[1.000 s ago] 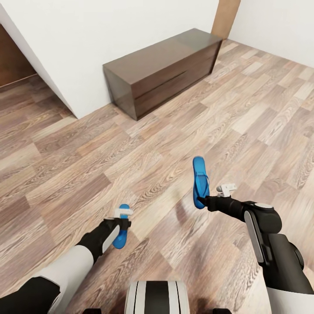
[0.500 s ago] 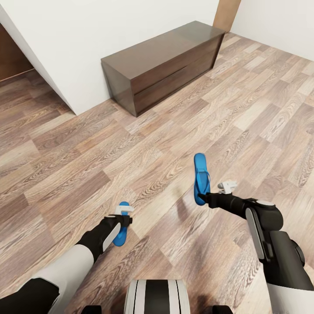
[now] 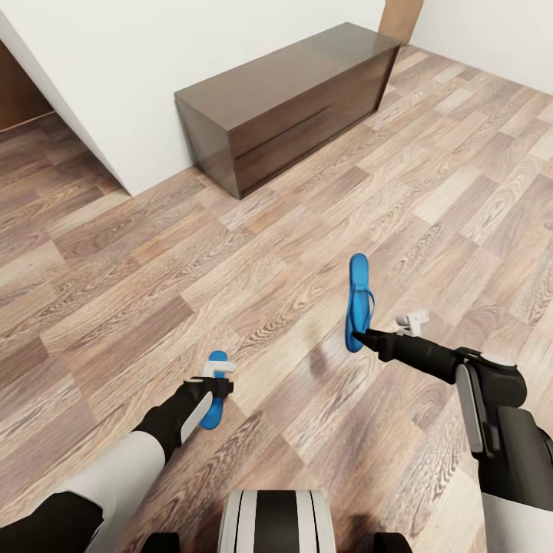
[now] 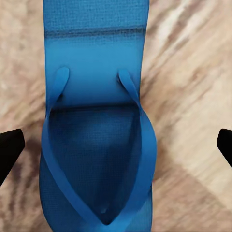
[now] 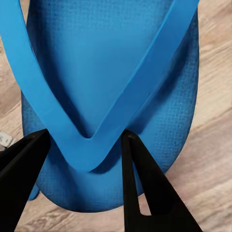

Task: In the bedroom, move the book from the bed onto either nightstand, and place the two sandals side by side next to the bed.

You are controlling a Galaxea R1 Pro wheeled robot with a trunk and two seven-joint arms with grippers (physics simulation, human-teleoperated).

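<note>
Right gripper (image 3: 364,336) is clamped on one end of a blue sandal (image 3: 357,300), holding it off the wood floor (image 3: 138,307) with the sole sticking up and away from the arm; in the right wrist view both black fingers (image 5: 140,183) sit right at the toe end by the strap V. Left gripper (image 3: 216,386) is open above the other sandal (image 3: 215,401) on the floor, its fingertips (image 4: 9,150) spread at either side of the sole, nothing gripped there. Long dark-brown cabinet (image 3: 292,100) stands against the white wall (image 3: 153,61), well apart from both sandals
</note>
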